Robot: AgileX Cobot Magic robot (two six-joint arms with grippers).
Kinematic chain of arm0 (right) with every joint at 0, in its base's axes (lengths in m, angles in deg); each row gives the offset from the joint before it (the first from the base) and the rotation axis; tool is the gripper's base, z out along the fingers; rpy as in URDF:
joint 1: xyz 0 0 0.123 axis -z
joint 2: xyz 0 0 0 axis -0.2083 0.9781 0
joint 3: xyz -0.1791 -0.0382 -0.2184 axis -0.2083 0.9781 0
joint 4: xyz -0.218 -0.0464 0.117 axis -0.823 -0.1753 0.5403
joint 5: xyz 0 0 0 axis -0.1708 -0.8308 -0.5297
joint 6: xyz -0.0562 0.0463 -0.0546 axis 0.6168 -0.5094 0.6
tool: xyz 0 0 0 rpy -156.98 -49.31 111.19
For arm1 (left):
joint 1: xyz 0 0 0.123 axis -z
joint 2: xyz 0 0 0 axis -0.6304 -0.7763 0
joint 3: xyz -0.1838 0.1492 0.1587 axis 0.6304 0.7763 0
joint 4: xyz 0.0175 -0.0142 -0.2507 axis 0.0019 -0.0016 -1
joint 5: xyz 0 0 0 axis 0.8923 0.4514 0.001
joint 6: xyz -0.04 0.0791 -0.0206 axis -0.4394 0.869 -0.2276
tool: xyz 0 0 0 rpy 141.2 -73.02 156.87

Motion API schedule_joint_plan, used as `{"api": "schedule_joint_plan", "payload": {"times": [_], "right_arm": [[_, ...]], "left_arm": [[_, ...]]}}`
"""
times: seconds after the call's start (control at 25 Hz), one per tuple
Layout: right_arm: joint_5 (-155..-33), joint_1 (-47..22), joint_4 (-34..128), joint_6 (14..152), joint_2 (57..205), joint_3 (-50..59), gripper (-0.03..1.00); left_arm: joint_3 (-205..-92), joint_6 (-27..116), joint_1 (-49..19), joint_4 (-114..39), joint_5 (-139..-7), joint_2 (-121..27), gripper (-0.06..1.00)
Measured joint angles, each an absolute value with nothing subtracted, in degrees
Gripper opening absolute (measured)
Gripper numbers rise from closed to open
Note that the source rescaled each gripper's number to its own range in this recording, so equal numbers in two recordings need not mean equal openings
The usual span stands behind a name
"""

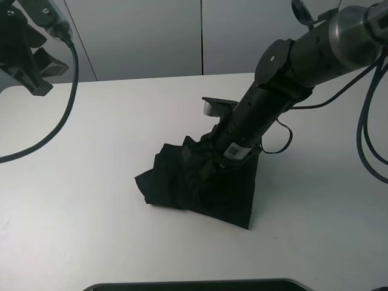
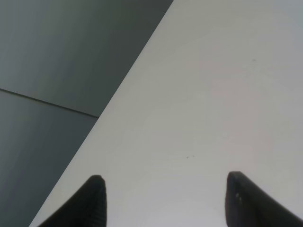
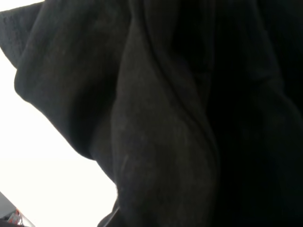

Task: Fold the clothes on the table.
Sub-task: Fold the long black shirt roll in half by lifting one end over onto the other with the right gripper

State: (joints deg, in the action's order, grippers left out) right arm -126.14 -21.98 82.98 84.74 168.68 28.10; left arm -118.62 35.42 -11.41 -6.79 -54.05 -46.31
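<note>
1. At the middle of the table (image 1: pixel 85 200), the clothes (image 1: pixel 203 194) are lying as one bunched black heap with no printed side showing. The heap's long axis is running across the table, from a low corner on the left to a sharper corner on the right, nearer the front edge.
2. The right gripper (image 1: pixel 215 156) is sitting at the top of that heap, its arm leaning in from the right. The cloth is rising tent-like to meet it, and in the right wrist view black folds are filling almost the whole picture. The fingers themselves are buried; judging by the lifted peak, they are pinching a fold of the shirt in a narrow grip.
3. The left gripper (image 1: pixel 33 70) is hanging high over the far left corner, well apart from the shirt. Its fingertips (image 2: pixel 92 201) are standing wide and holding nothing, with only bare white table between them.
4. The deciding relation: the shirt is lying to the right of the left fingers and toward the front, while the right arm is on it. By my judgement the right arm is the nearer one for any spreading or folding; the left is facing a long reach to the heap's left corner.
</note>
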Motion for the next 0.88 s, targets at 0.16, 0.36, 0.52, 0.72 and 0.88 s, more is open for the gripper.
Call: {"api": "schedule_joint_plan", "payload": {"times": [0.16, 0.36, 0.52, 0.72, 0.88], "right_arm": [[-126.4, -22.0, 88.7, 88.8, 168.8, 29.0, 0.25], [-126.8, -22.2, 103.0, 98.0, 168.8, 29.3, 0.68], [-126.8, -25.2, 107.0, 102.1, 168.8, 29.3, 0.75], [-122.9, -32.1, 109.0, 102.9, 168.8, 29.3, 0.75], [-113.6, -38.4, 113.1, 104.1, 170.6, 29.3, 0.75]], "left_arm": [[-118.6, 35.4, -11.4, -6.8, -54.0, -46.3, 0.71], [-118.6, 35.2, -11.4, -6.8, -54.0, -46.3, 0.71], [-118.6, 35.1, -11.4, -6.8, -54.0, -46.3, 0.71], [-118.6, 35.0, -11.4, -6.8, -54.0, -46.3, 0.71], [-118.6, 35.0, -11.4, -6.8, -54.0, -46.3, 0.71]]}}
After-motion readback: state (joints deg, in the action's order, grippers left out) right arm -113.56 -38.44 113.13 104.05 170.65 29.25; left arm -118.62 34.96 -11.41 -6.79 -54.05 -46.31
